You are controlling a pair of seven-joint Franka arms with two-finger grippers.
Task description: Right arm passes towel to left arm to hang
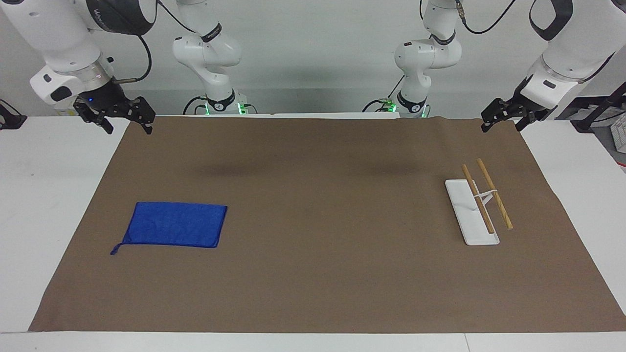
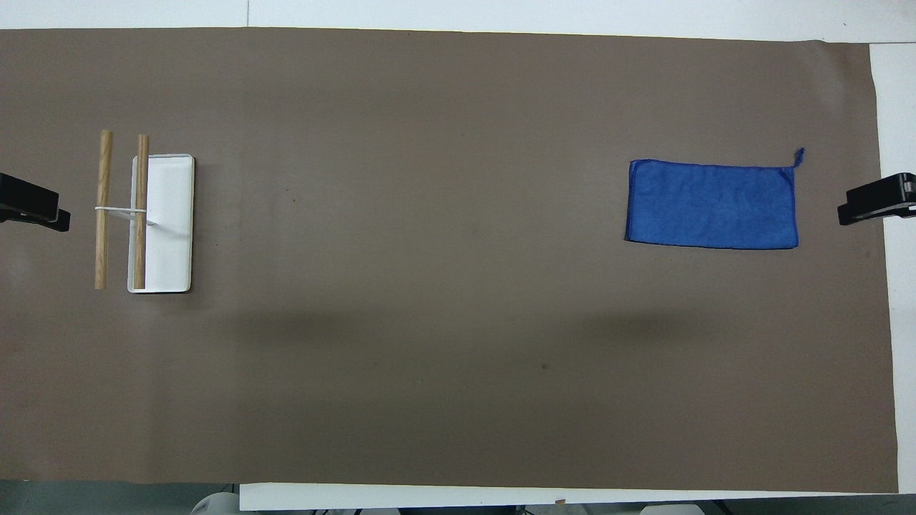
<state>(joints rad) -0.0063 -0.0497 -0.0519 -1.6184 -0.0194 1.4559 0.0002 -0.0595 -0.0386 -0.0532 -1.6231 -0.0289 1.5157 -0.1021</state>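
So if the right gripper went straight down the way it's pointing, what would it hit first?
Probably the brown mat's edge; the open right gripper hangs over it, clear of the towel. Depth is uncertain.

Plain pale wall (image 1: pixel 318 58), white table (image 1: pixel 44 195) under a brown mat (image 1: pixel 313 274), even light.

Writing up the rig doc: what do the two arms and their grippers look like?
Both arms are white, rounded jointed segments with dark grey bands at the joints, thin black cables, and green lights at the bases. Each has a silver wrist ring and a black two-finger gripper. The right gripper has a small blue wrist light; the left gripper has none.
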